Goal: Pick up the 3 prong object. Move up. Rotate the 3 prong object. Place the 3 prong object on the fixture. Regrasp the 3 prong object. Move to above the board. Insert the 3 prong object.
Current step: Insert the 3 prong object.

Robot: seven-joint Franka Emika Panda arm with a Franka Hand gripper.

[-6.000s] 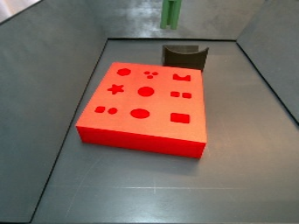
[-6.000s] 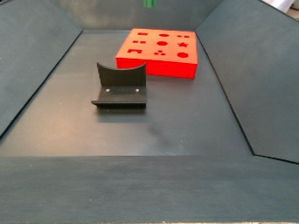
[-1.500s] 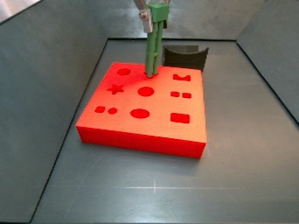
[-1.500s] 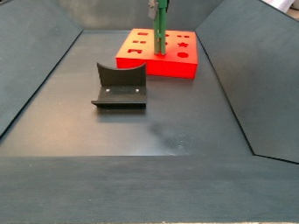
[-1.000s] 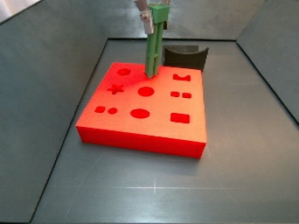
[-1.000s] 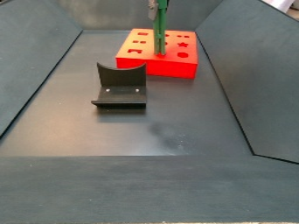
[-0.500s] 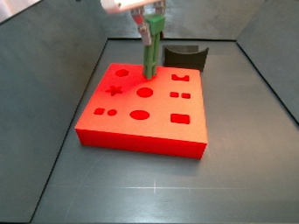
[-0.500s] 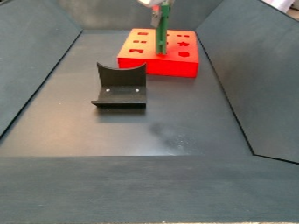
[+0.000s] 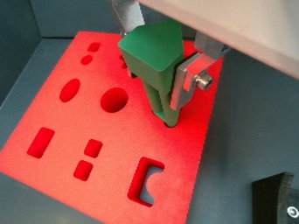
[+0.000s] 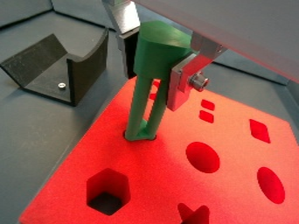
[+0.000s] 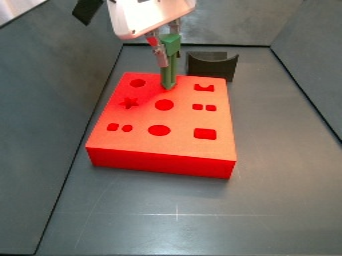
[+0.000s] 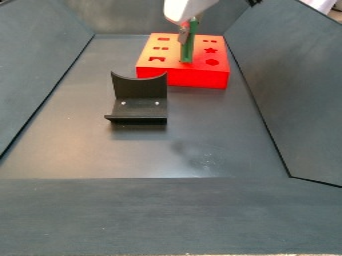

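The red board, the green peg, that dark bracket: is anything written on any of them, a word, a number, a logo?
None: no text, number or logo can be read in any view.
The board carries only cut-out shapes.
The 3 prong object, held upright over the board by the gripper, is plain green.
The fixture is plain dark, with only a small screw showing.

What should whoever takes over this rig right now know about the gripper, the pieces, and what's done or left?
Gripper: shut on the 3 prong object, holding it upright above the board.
3 prong object: lower end at or in a hole near the board's right edge in one wrist view; depth unclear.
Fixture: bare, on the floor apart from the board.
Done: pick, rotate, fixture regrasp, move over board.
Left: finish pushing it in, release, withdraw.
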